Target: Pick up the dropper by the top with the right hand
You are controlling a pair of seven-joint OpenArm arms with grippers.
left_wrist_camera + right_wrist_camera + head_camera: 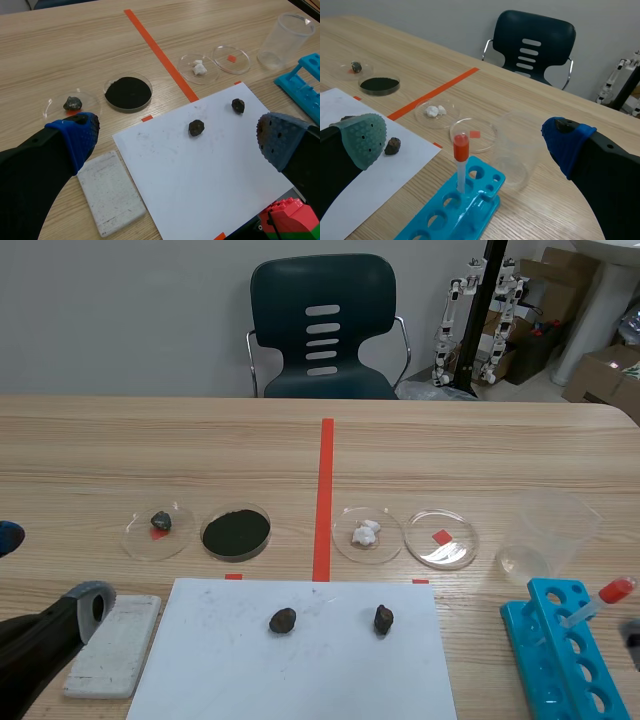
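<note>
Nearest, the right gripper point(464, 136) hangs with its fingers spread wide and nothing between them. The left gripper point(175, 137) is likewise spread and empty, low at the table's near left with a white block point(110, 192) on the table below it.

Dead ahead of the right gripper, at twelve o'clock and framed between its two pads, the dropper point(460, 165) stands in a hole of the blue tube rack point(470, 202), red bulb uppermost. In the scene view it leans toward two o'clock, and the rack sits at about three o'clock from the white sheet point(300, 670), where two dark stones point(283, 619) lie. Just past the rack, at one o'clock from the right gripper, stands a clear beaker point(517, 150). Farther off, four shallow dishes point(367, 534) run in a row, with a chair point(322, 328) at twelve o'clock beyond the table.

The grasp has not begun. The likely faults:
- Closing too low would take the thin tube, not the top.
- The lean could let one finger meet the bulb first and push it aside.
- A hard squeeze on a soft bulb may deform it.
- A lift off the tube's axis may jam it in the hole and drag the light rack.
- The wide finger on the beaker's side could topple the beaker.
</note>
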